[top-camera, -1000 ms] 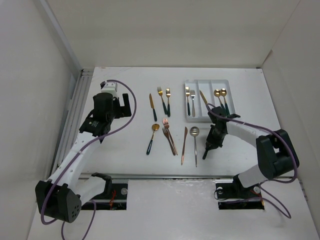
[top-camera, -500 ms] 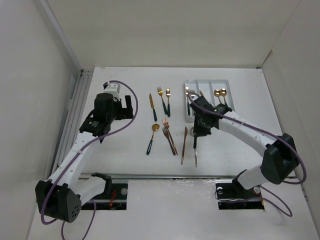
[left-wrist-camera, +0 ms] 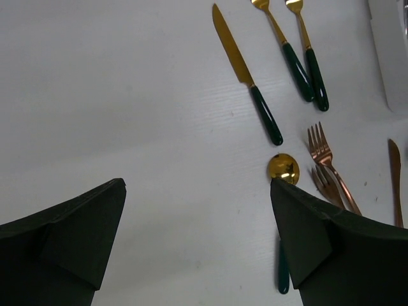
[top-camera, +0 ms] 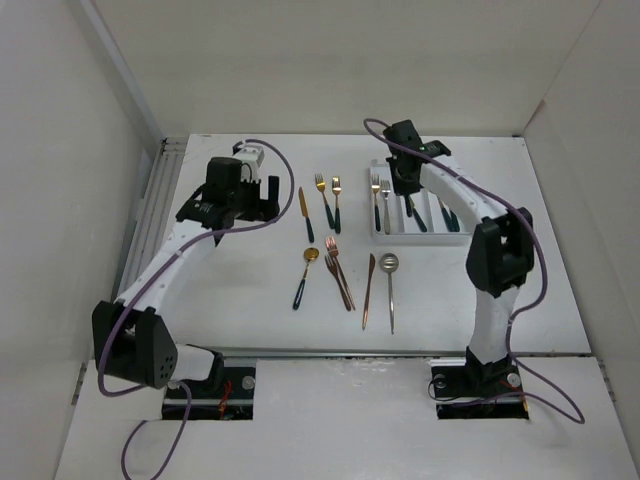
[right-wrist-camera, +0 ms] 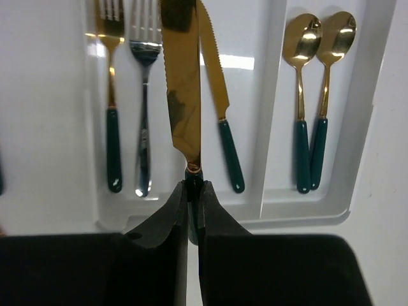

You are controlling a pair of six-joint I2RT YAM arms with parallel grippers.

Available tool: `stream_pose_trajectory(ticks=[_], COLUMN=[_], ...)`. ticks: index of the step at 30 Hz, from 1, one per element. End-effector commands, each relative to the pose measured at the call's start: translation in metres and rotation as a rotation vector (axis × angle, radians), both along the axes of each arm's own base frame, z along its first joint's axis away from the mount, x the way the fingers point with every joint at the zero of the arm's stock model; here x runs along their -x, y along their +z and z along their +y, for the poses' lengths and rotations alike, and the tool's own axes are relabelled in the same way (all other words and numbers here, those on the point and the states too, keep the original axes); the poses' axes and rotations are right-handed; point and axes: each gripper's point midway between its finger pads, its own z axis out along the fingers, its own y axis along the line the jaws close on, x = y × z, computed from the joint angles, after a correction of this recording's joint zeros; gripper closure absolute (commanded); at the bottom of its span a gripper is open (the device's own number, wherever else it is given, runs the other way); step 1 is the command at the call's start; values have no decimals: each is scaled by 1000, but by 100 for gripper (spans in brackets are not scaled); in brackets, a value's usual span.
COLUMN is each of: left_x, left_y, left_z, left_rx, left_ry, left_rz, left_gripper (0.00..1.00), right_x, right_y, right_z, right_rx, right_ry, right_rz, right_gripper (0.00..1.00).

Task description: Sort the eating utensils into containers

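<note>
Our right tool (right-wrist-camera: 192,191) is clamped on the dark green handle of a gold table knife (right-wrist-camera: 182,95). The blade points away from the wrist, above the white rectangular plastic tray (right-wrist-camera: 274,213) with its three long compartments. It hangs about where the left and middle compartments meet. We cannot tell whether it touches the tray.

The tray sits near the far right part of the tabletop (top-camera: 240,290). In its left compartment lie a gold fork with a green handle (right-wrist-camera: 112,127) and a paler silvery fork (right-wrist-camera: 144,115), side by side. The middle compartment holds a second gold knife with a green handle (right-wrist-camera: 221,108), slightly slanted. The right compartment holds two gold spoons with green handles (right-wrist-camera: 312,95), touching along their handles.

Our left tool (left-wrist-camera: 197,191) stands with its fingers wide apart and grips nothing, above bare tabletop toward the far left.

Just to its right lies a loose gold knife with a green handle (left-wrist-camera: 245,76), then two gold forks with green handles (left-wrist-camera: 296,57). Nearer the middle of the tabletop lie a gold spoon with a green handle (top-camera: 305,275), two copper-rose forks (top-camera: 338,272) that overlap, a copper-rose knife (top-camera: 369,290) and a silver spoon (top-camera: 390,290).
</note>
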Motion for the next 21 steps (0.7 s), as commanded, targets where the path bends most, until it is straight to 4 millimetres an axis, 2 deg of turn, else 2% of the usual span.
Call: stream_pose_trajectory(ticks=[1,2,3,5,7,11,15,16,20,21], left_x=[-19,-24,-28,-34,-35,-42,-46,-46,-47,-49], left_y=[26,27,18,20,8,1,-13,-18,-23,-28], left_z=[-10,-12,-12,-15,-21,-27,-34,-34,-43,-48], left_rx=[-13,-13,-27,-27,-29,-11,-4,-6,-13,-22], left_ry=[-64,-64,-70,-84,-101,-109,-119,-119,-125,-132], left_rz=[-32,-32,-5,-15,17,27,52,63,77,85], left_gripper=[5,6,8,8,9,9,10,10,10,10], right_x=[-31,-37,-41,-48,-50,-44,-47,-49,-49,-47], right_y=[2,-11,-14,-21,-34,-67,-81,-80,-84,-87], right_z=[-29,-31,-35,-40,-34,-28,-21,-20,-21,-21], right_rx=[119,127,127,118,97,76,33,15,12,9], right_ry=[7,-1,-10,-21,-2,22,15,-5,-34,-43], right_rz=[-22,0,2,9,32,83,68,53,55,62], right_gripper=[100,100,100,100,100,100,100,98,77,68])
